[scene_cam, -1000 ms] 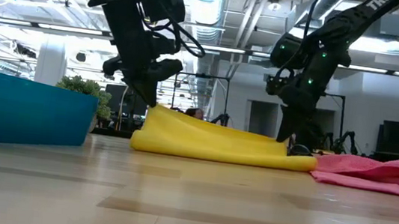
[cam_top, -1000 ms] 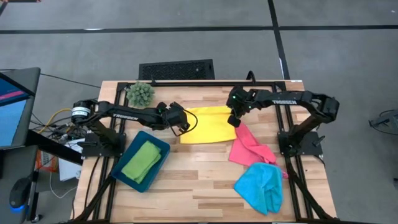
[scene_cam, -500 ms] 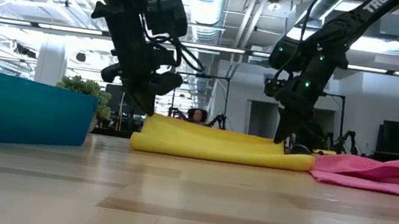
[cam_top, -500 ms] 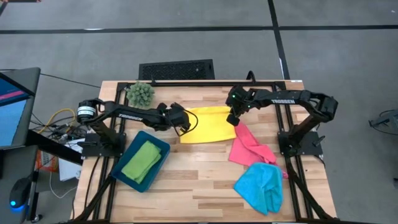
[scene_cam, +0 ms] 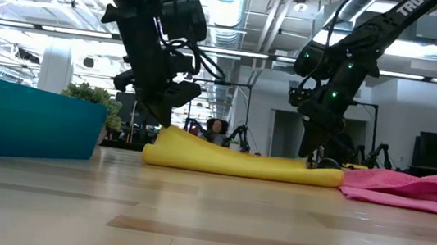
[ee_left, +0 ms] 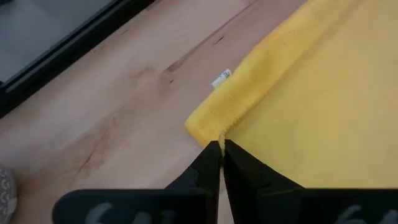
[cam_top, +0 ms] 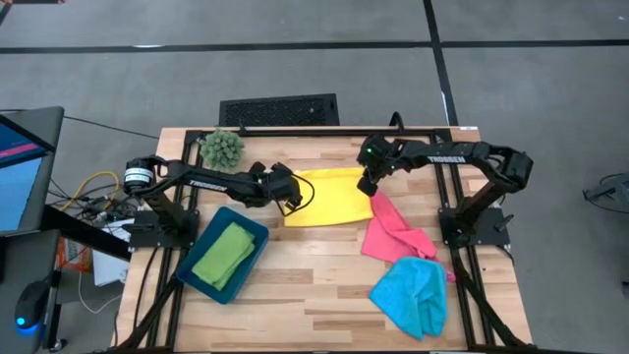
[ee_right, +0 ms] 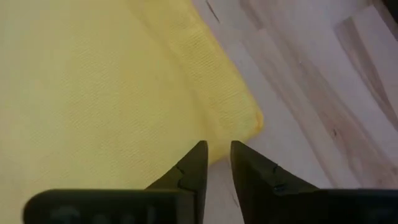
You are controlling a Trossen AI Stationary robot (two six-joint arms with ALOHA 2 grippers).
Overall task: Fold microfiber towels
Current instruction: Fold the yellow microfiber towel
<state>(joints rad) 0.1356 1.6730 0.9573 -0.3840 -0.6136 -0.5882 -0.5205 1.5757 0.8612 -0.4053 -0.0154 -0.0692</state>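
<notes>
Yellow towel (cam_top: pixel 329 196) lies folded flat mid-surface, between both arms. Left claw (ee_left: pixel 221 147) pinched shut on its corner hem; right claw (ee_right: pixel 216 149) slightly parted over the opposite corner, gripping nothing. Soft, light, floppy cloth; best held by corners. Green towel (cam_top: pixel 224 254) sits in tray (cam_top: pixel 257 228).

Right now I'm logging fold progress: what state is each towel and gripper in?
Yellow towel: folded, flat on table.
Green towel: folded, in tray.
Pink towel: crumpled.
Blue towel: crumpled.
Left gripper: shut on yellow towel's corner.
Right gripper: open above yellow towel's edge.
</notes>
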